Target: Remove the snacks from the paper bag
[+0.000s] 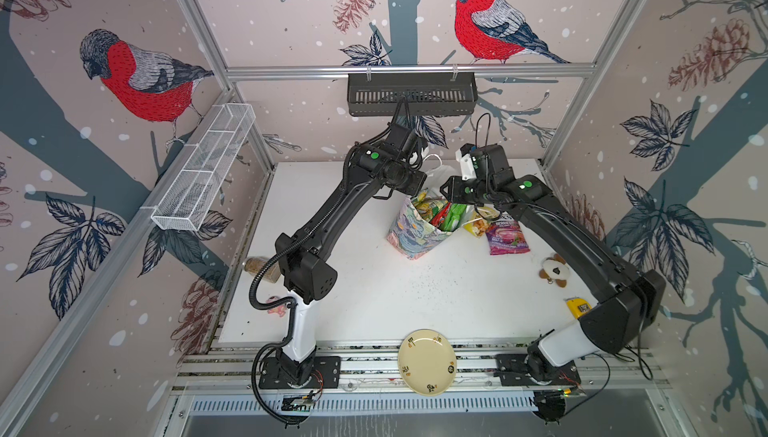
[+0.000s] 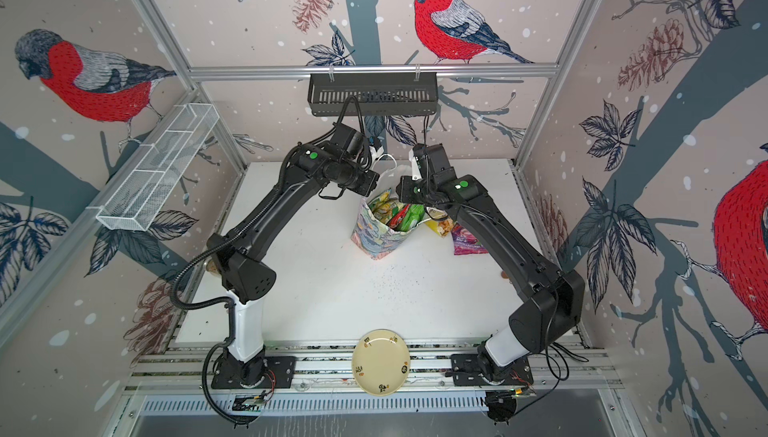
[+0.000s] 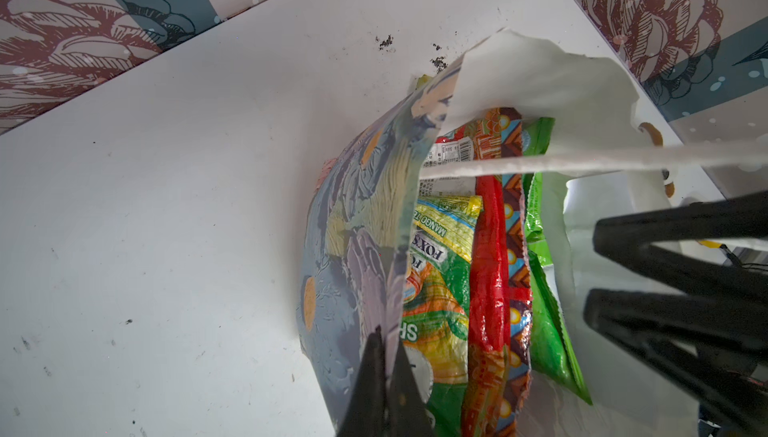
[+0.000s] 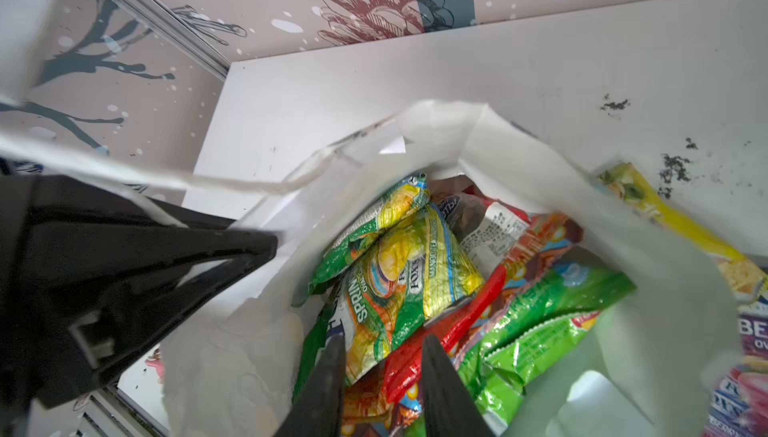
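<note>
The floral paper bag (image 1: 409, 235) (image 2: 374, 239) stands upright at the back middle of the table. My left gripper (image 3: 386, 339) is shut on the bag's rim wall (image 3: 353, 227). My right gripper (image 4: 382, 343) reaches down into the bag's mouth. Its fingers stand apart, above the red packet (image 4: 415, 360) and a green FOX'S packet (image 4: 399, 285), with nothing between them. A second FOX'S packet (image 4: 374, 223) and a green packet (image 4: 540, 322) also lie inside. A yellow packet (image 1: 478, 225) and a purple packet (image 1: 507, 239) lie on the table right of the bag.
A plush toy (image 1: 552, 271) and a yellow tape measure (image 1: 578, 306) lie at the right by the right arm. A cream plate (image 1: 427, 362) rests on the front rail. A small jar (image 1: 257, 266) lies at the left edge. Baskets hang on the left wall (image 1: 203, 173) and the back wall (image 1: 411, 94).
</note>
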`<state>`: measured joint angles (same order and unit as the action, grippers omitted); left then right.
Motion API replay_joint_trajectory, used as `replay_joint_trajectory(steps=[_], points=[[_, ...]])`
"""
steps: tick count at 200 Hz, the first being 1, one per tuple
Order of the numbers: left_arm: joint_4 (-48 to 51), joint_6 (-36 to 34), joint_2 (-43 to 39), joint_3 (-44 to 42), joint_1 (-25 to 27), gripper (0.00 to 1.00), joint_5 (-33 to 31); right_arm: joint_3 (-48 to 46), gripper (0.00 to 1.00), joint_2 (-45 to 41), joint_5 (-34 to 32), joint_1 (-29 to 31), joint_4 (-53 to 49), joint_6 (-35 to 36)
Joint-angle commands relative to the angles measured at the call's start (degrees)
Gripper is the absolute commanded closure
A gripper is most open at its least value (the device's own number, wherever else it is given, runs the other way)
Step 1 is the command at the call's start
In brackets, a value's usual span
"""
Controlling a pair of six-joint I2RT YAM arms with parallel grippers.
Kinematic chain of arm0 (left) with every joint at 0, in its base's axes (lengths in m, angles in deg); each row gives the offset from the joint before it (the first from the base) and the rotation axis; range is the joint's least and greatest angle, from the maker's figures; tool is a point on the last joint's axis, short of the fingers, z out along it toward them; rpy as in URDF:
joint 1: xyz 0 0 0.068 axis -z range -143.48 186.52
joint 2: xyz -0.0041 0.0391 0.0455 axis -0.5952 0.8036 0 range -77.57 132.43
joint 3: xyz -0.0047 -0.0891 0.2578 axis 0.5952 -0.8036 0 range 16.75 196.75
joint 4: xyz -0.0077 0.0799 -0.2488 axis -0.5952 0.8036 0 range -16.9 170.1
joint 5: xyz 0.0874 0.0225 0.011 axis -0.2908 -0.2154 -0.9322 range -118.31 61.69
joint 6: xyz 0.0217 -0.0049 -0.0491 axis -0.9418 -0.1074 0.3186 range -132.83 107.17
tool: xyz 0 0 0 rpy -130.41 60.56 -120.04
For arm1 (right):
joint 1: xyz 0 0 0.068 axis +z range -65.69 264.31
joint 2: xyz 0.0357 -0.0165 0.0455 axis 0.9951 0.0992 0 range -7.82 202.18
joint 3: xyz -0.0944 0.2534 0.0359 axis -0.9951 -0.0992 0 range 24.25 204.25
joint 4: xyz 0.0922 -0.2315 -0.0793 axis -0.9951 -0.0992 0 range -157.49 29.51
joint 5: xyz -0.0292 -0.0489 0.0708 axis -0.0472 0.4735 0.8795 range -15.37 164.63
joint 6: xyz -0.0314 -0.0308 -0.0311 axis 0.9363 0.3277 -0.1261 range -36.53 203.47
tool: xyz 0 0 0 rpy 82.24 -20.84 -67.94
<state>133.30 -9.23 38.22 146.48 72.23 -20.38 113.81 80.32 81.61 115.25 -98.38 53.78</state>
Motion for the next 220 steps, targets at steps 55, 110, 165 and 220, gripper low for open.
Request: replay_joint_trajectory(steps=[55, 110, 165, 220], points=[[-6.8, -0.1, -4.1, -3.9, 1.0, 1.00, -0.9, -9.7, 0.66, -4.0, -5.6, -0.8, -4.1, -5.3], [-10.1, -1.0, -7.2, -8.3, 3.7, 1.00, -3.9, -14.7, 0.64, -6.9, -7.1, -3.5, -0.5, -8.0], [-10.8, -1.4, -7.1, -9.4, 4.9, 1.00, -5.7, -15.7, 0.69, -11.6, -11.1, -4.0, 3.5, -8.9], [-11.9, -1.9, -7.2, -9.4, 5.1, 1.00, -5.9, -16.6, 0.68, -11.2, -9.4, -4.8, 4.0, -8.9]])
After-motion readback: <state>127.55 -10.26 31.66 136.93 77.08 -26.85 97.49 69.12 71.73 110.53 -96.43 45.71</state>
